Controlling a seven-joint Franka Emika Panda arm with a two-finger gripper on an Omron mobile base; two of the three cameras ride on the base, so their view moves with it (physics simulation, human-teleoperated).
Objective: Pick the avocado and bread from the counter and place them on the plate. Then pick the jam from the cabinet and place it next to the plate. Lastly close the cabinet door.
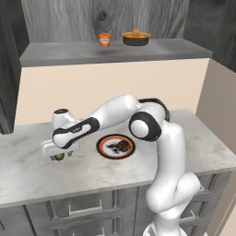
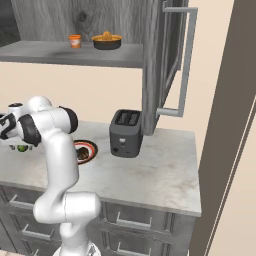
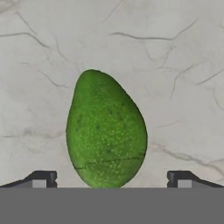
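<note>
Jaws wide apart, empty, hanging right over avocado (image 3: 106, 131) on counter (image 3: 175, 52), not touching.

A dark bowl (image 1: 136, 39) with orange contents sits high above the hand, on the shelf. A dark grey toaster (image 2: 125, 133) stands well off to the hand's right.

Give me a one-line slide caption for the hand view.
Open gripper poised over the avocado lying on the marble counter, fingertips either side.
</note>
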